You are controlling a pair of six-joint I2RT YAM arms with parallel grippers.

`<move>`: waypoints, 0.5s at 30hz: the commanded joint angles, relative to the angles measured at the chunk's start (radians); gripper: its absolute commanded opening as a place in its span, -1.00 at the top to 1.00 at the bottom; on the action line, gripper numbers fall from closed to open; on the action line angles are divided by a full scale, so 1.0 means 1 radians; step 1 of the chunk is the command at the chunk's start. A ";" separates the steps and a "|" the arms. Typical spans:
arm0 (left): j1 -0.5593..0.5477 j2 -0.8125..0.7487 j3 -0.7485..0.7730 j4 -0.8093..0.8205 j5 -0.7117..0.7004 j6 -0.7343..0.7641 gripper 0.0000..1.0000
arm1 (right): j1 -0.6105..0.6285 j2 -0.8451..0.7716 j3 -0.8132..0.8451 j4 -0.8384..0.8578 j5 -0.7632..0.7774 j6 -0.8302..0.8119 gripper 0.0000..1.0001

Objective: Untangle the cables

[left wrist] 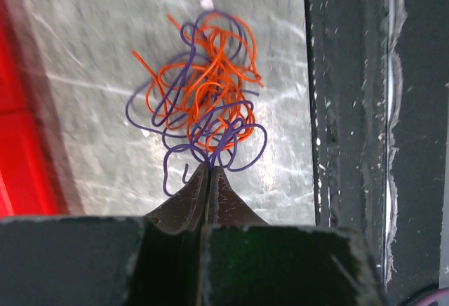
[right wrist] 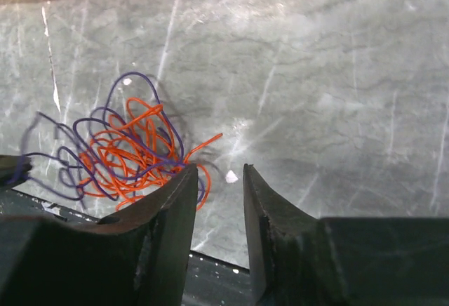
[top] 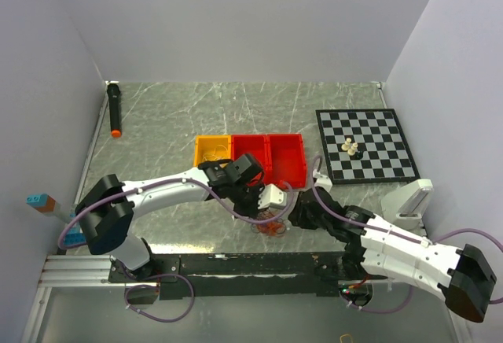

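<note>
While both arms lean in at the near edge of the counter (top: pixel 173 115), the cables (top: pixel 269 226) lie between them as one loose clump of orange-red and purple-blue wire, flat on the marbled surface just beside the black base rail. Over to the left wrist view: the left end effector (left wrist: pixel 210 174) has its fingers pressed together right at the near fringe of the tangle, and a purple-blue strand runs straight into the tips, pinched there. Purple loops fan out around an orange core above it. Now the right wrist view: the right end effector (right wrist: pixel 219 170) is spread, bare counter showing in the gap, and its left finger (right wrist: pixel 168 208) sits against the edge of the clump where an orange loop curls past. From above, the red bins (top: pixel 284 158) and the yellow bin (top: pixel 212 150) stand just beyond the tangle, with the chessboard (top: pixel 367 145) off to the right.
</note>
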State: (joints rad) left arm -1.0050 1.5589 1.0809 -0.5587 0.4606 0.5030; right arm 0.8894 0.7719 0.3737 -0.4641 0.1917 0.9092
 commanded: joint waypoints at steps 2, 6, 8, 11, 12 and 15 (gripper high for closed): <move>0.000 -0.034 -0.036 0.023 -0.026 -0.027 0.99 | -0.003 0.027 0.056 0.097 -0.006 -0.052 0.14; 0.000 -0.045 -0.067 0.062 -0.054 -0.037 0.99 | -0.003 0.061 0.060 0.171 -0.024 -0.085 0.07; 0.000 -0.051 -0.091 0.089 -0.075 -0.044 0.99 | -0.003 0.096 0.068 0.203 -0.043 -0.092 0.06; 0.000 -0.060 -0.134 0.141 -0.118 -0.063 0.99 | -0.006 0.157 0.076 0.266 -0.084 -0.096 0.03; 0.000 -0.060 -0.147 0.157 -0.131 -0.066 0.99 | -0.012 0.173 0.079 0.289 -0.103 -0.096 0.02; 0.000 -0.066 -0.167 0.187 -0.161 -0.073 0.99 | -0.024 0.223 0.076 0.372 -0.164 -0.095 -0.04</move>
State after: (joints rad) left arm -1.0046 1.5272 0.9306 -0.4522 0.3523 0.4553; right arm 0.8829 0.9501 0.4095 -0.2401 0.1055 0.8280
